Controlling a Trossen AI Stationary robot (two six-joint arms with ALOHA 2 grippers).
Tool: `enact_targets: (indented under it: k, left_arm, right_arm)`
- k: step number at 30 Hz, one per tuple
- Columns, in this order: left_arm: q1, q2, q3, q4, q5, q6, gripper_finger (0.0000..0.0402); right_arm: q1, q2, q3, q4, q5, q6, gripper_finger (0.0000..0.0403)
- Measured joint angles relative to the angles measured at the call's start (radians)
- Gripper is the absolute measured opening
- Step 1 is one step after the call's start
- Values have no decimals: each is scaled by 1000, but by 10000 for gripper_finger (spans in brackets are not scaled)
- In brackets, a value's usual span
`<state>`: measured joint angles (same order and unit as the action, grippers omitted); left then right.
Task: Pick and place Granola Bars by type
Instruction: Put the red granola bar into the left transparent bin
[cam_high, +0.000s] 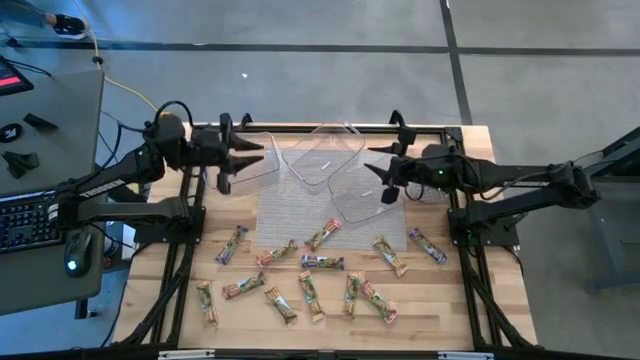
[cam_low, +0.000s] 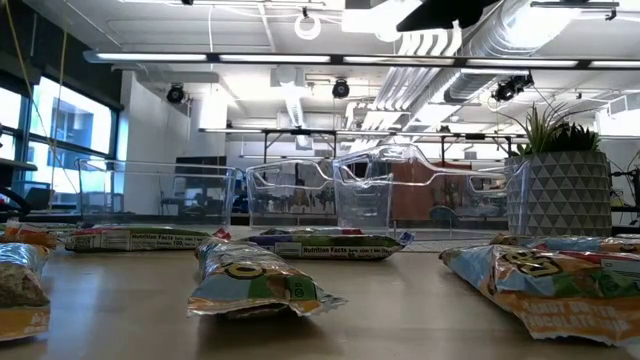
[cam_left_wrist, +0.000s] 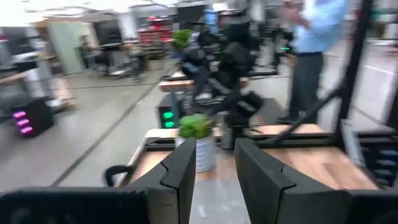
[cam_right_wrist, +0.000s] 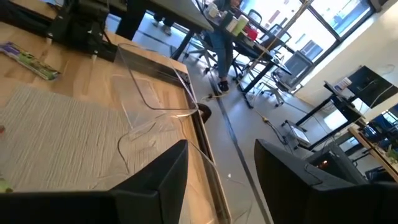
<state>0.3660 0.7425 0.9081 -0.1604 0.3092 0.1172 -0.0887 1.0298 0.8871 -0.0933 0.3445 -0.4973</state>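
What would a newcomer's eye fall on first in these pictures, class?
The scatter of granola bars across the near half of the wooden table stands out first, none yet sorted. Behind them three clear plastic tubs sit empty at the far edge of a grey mat. The left hand and right hand hang above the tubs, holding nothing.

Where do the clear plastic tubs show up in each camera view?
High view: three clear tubs at the back of the table, partly on the grey mat.
Low view: a row across the middle, behind the granola bars.
Left wrist view: cannot be made out.
Right wrist view: one tub's clear wall, near the picture's middle.
Shared landmark: the grey mat, in the high and right wrist views.
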Motion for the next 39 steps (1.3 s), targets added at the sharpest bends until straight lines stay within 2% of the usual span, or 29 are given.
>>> enact_targets:
  k: [3, 9, 13, 15, 18, 24, 31, 39]
  left_arm:
    - [0, 1, 0, -1, 28, 75, 116]
    - [0, 28, 1, -33, -43, 98, 162]
    - [-25, 37, 1, -29, 7, 105, 185]
    - [-62, 37, 1, -23, 11, 161, 188]
    - [-147, 38, 37, -54, -49, 260, 189]
    - [-344, 88, 169, -206, -175, 270, 189]
    - [-579, 215, 155, -475, -340, 101, 189]
    - [-738, 448, 127, -614, -504, -283, 189]
  right_arm:
    - [0, -2, 0, 2, -37, 0, 170]
    - [0, -3, 0, 1, -98, 0, 170]
    - [0, -3, 0, 1, -117, 0, 170]
    - [0, -3, 0, 1, -116, 0, 169]
    - [-3, -3, 0, 2, -116, 0, 170]
    - [-3, 3, 0, 21, -116, 41, 170]
    - [-3, 10, 0, 41, -116, 77, 169]
    - [-3, 11, 0, 60, -116, 78, 169]
